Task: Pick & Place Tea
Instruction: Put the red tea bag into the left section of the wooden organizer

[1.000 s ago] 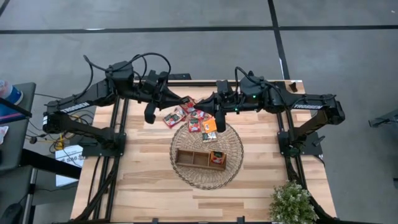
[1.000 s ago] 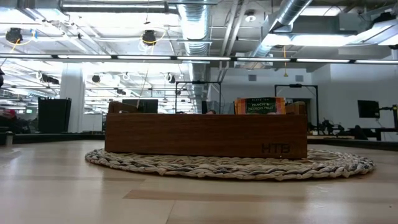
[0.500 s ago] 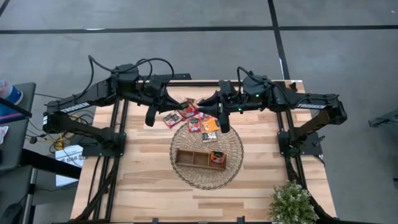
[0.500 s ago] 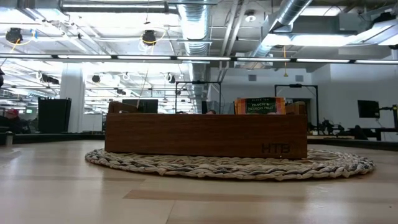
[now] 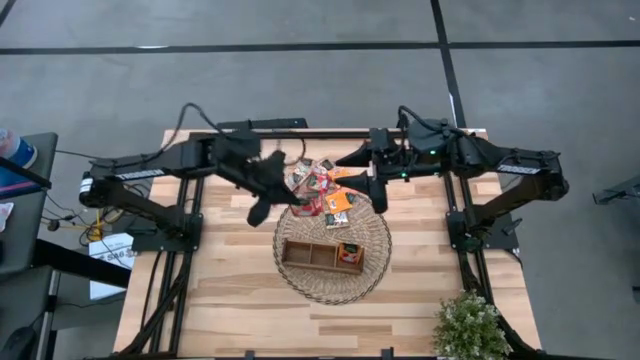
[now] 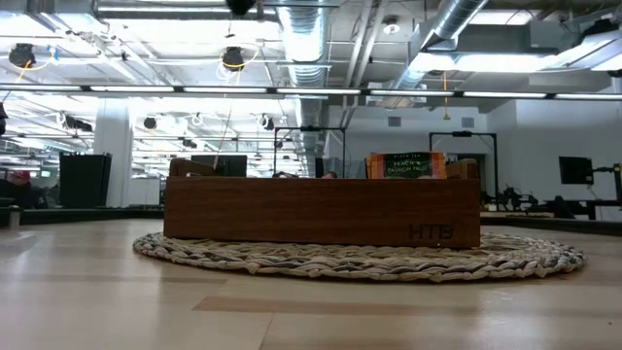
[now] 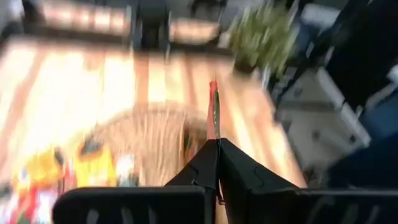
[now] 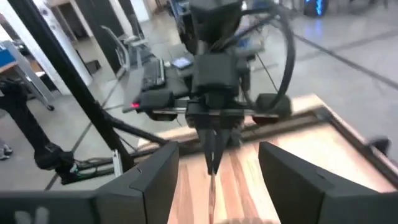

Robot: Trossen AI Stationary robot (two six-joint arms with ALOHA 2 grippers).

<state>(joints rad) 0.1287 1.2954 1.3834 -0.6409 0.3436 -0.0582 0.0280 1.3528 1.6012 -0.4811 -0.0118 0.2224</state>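
Note:
Red, orange and pale tea sachets (image 5: 322, 183) lie in a loose pile on the table, at the far edge of the round wicker mat (image 5: 300, 285). On the mat stands the brown wooden tray (image 5: 305, 254), with one orange sachet (image 5: 349, 256) upright in its right compartment (image 6: 405, 165). My left gripper (image 5: 298, 203) is over the pile's near left side, shut on a red sachet (image 7: 213, 102). To the right of the pile, my right gripper (image 8: 214, 177) is open and has nothing between its fingers. My left gripper pinches a red sachet between its two fingers, and the wrist view shows it edge-on. The fingers hold its near end (image 7: 216, 138), and the rest sticks out past the fingertips. They slant down from the table's left. The sachet is lifted clear.
A small potted plant (image 5: 470, 325) stands at the table's near right corner. The near half of the table, in front of the mat, is bare wood (image 5: 240, 300). The right wrist view shows the left arm straight ahead, its gripper (image 8: 211, 155) close in front of my right gripper.
My left gripper has swung from the far left of the pile toward the mat, going down and tipping downward with the red sachet. My right gripper has opened and drawn back toward the table's right.

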